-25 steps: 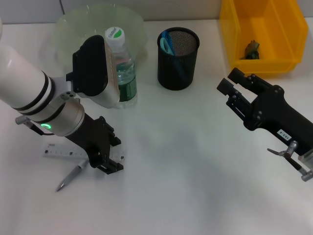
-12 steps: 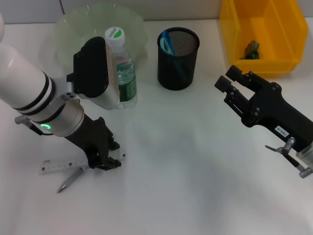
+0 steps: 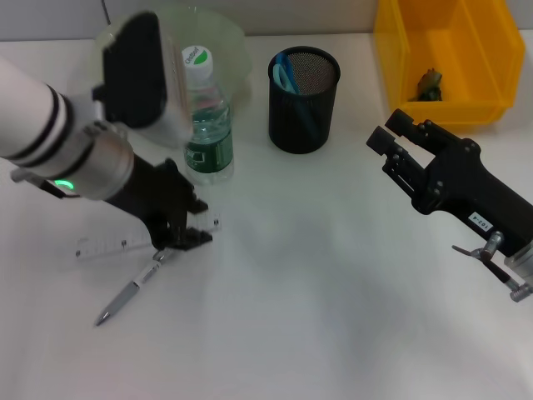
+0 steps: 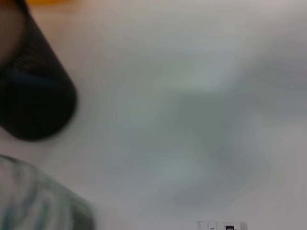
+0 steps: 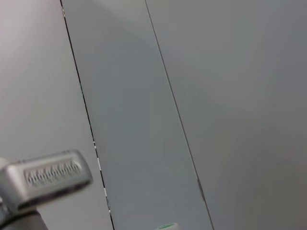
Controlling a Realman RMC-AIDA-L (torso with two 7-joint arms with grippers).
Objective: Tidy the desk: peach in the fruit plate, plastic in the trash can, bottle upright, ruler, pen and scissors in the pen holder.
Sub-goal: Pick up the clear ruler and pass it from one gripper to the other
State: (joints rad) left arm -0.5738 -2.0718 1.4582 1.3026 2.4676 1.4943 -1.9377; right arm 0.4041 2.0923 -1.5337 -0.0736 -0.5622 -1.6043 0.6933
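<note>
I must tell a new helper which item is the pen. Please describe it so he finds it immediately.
Start at the upright bottle on the table's left. Nearer the robot, the left gripper holds a clear ruler. The pen lies just below: slim, grey, slanted, not flat and transparent like the ruler.

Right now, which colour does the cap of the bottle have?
White with a green mark, on the upright bottle; its cap shows best in the head view.

You've got the clear ruler (image 3: 125,244) pinched at one end in the left gripper (image 3: 193,233), lying roughly level, with the silver pen (image 3: 129,291) flat on the desk just below it. The bottle (image 3: 206,117) is upright by the pale green plate (image 3: 229,37). The black mesh holder (image 3: 304,100) has blue scissors (image 3: 284,73) in it. The yellow bin (image 3: 445,58) holds a small dark scrap (image 3: 429,84).
</note>
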